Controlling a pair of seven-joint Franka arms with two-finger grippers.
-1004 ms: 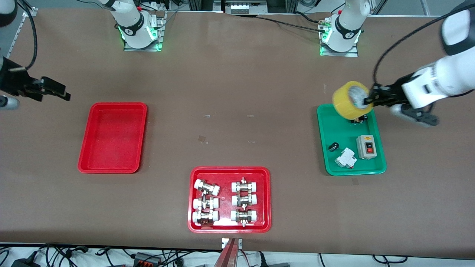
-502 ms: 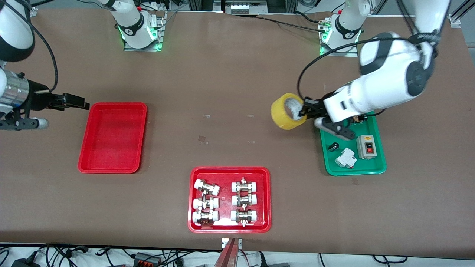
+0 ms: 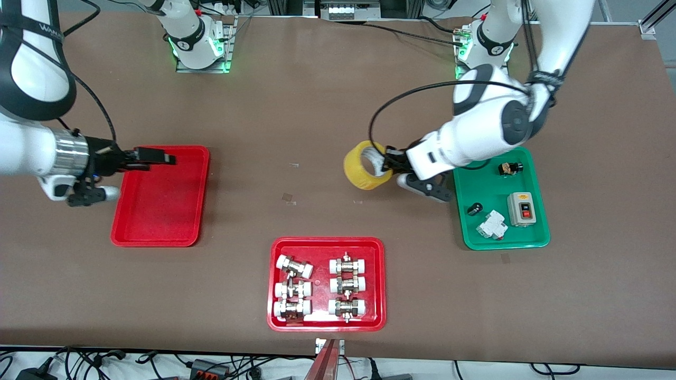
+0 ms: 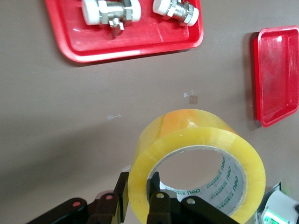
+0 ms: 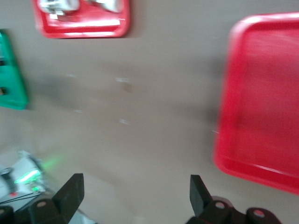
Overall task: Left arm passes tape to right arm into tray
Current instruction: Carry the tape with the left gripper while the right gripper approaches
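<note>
While left hand (image 3: 390,162) grips tape (image 3: 363,165), right hand (image 3: 158,157) gapes.

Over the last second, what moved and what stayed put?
The left gripper, shut on the tape, carried it off the green tray toward the table's middle. The right gripper, jaws open, advanced over the plain red tray. Trays and their contents stayed.

Even overhead light; blurred right wrist view.
</note>
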